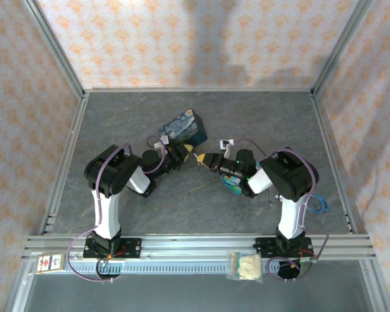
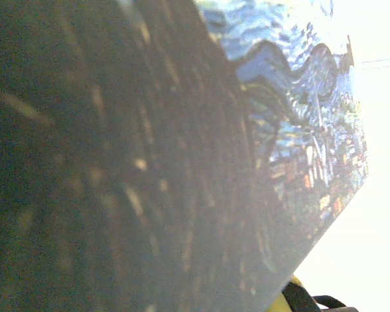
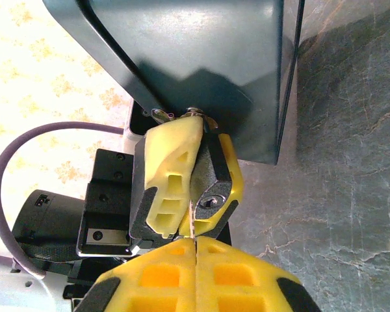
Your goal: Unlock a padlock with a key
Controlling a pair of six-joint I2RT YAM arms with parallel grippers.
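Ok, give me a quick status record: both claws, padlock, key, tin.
left claw: shut on the padlock
right claw: shut on the key
key: blade points at the padlock's keyhole end; whether it is inserted, cannot tell
shackle: silvery, close to the tin; locked or not, unclear
blue tin: on the table, just beyond both claws

You see the blue tin [image 2: 299, 130] blurred, its dark left part unreadable, cut off at the frame's top edge.
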